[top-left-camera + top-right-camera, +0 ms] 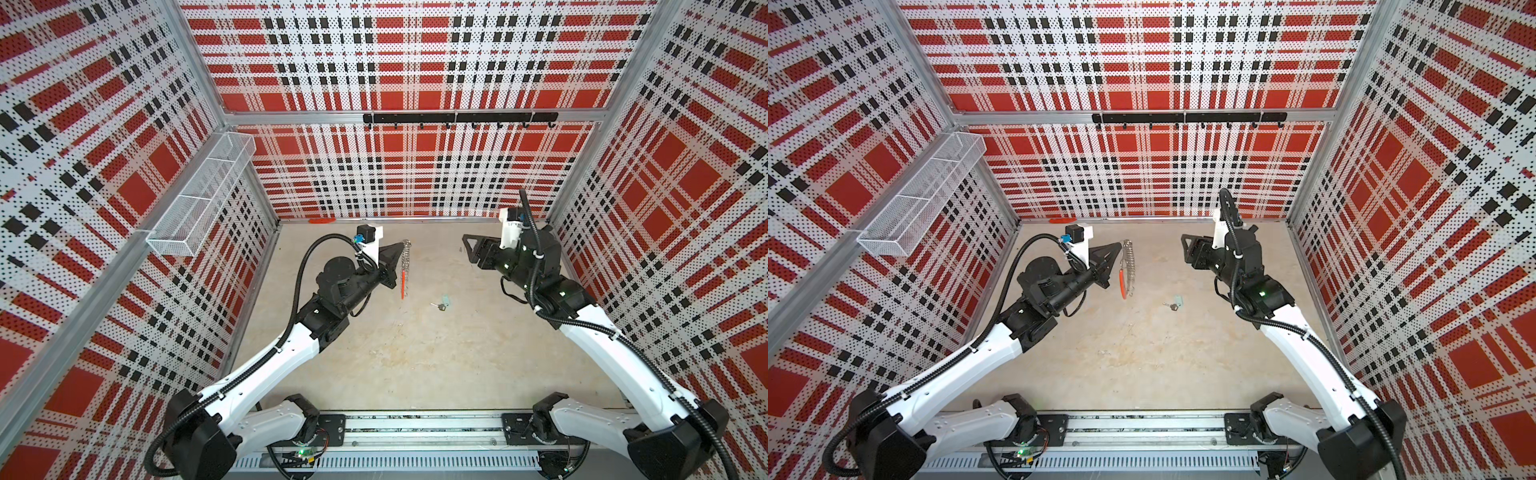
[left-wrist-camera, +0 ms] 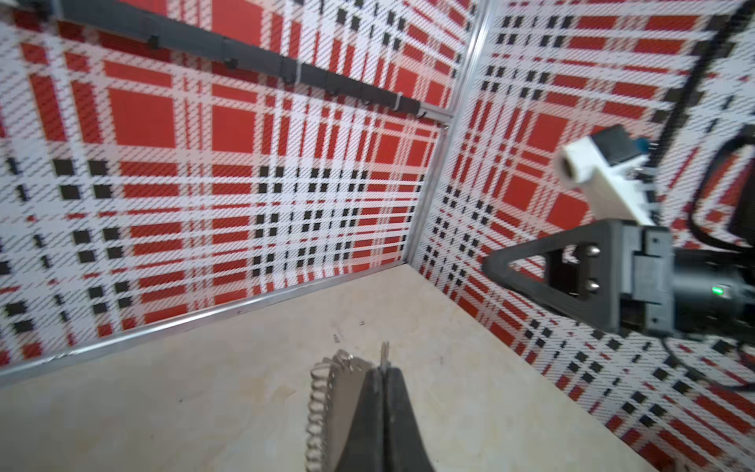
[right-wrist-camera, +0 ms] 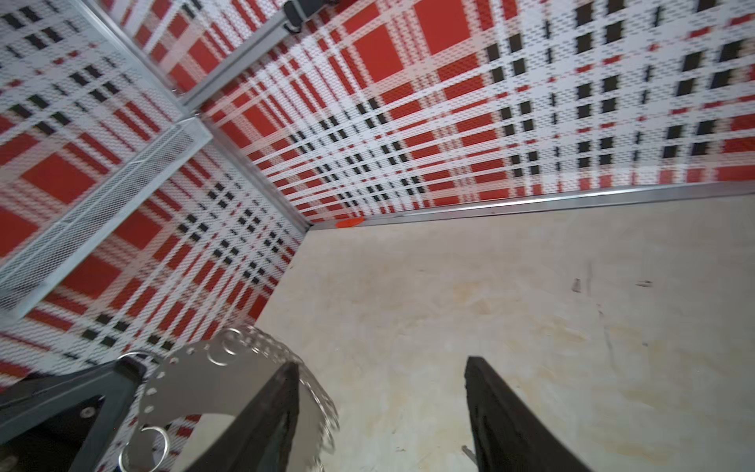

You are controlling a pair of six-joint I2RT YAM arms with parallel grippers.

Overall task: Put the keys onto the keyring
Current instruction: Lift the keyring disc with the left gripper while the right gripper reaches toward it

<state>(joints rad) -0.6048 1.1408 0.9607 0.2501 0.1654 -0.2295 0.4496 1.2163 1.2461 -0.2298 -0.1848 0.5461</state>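
My left gripper [image 1: 400, 248] [image 1: 1119, 248] [image 2: 384, 372] is shut on the keyring [image 1: 404, 266] [image 1: 1130, 266] [image 2: 339, 392] and holds it on edge above the table. The ring is a flat grey disc with silver wire clips round its rim, and its orange-red arc [image 1: 402, 286] hangs lowest. The keys [image 1: 441, 306] [image 1: 1173, 306], a small silver key with a pale green tag, lie on the table to the right of the ring. My right gripper [image 1: 467, 248] [image 1: 1185, 248] [image 3: 382, 367] is open and empty, facing the keyring [image 3: 212, 376] from the right with a gap between them.
A small orange-red strip [image 1: 322, 220] [image 3: 349, 222] lies against the back wall at the left. A white wire basket [image 1: 203, 199] hangs on the left wall and a black hook rail [image 1: 457, 117] on the back wall. Plaid walls close the table [image 1: 415, 353] on three sides.
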